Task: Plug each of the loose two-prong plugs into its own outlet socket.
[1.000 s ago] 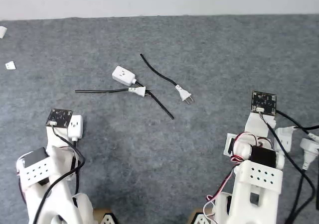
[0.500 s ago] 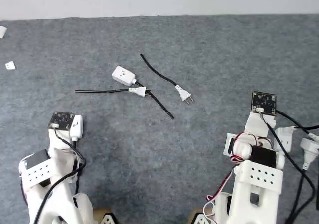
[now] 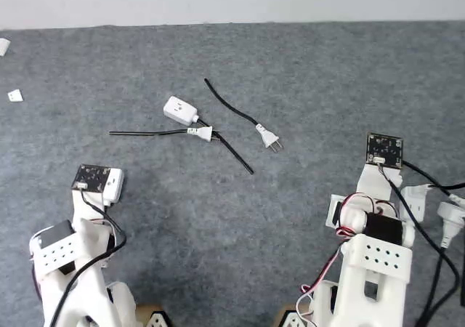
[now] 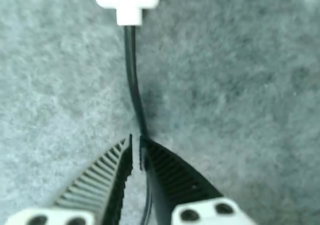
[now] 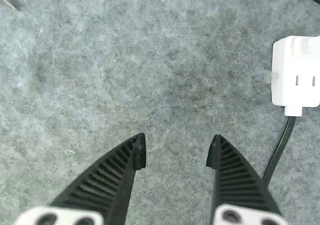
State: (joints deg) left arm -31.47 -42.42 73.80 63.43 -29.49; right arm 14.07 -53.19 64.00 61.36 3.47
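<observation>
cord [image 4: 131, 65] seems to touch only one finger of left gripper [image 4: 135, 145] — right gripper [image 5: 178, 146] spread wide

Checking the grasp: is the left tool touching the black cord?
Touching. Left wrist view: the cord lies against the left tool's right finger only, with a narrow gap to the left finger.

Lit brightly and evenly from above, with soft diffuse light; shadowed only faintly and narrowly along the black cord [image 4: 131, 70] on the grey carpet [image 3: 327, 73].

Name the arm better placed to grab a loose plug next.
Right. The right gripper is open and empty, with a loose plug nearer it; the left gripper is shut, one finger against a socket cord.
</observation>
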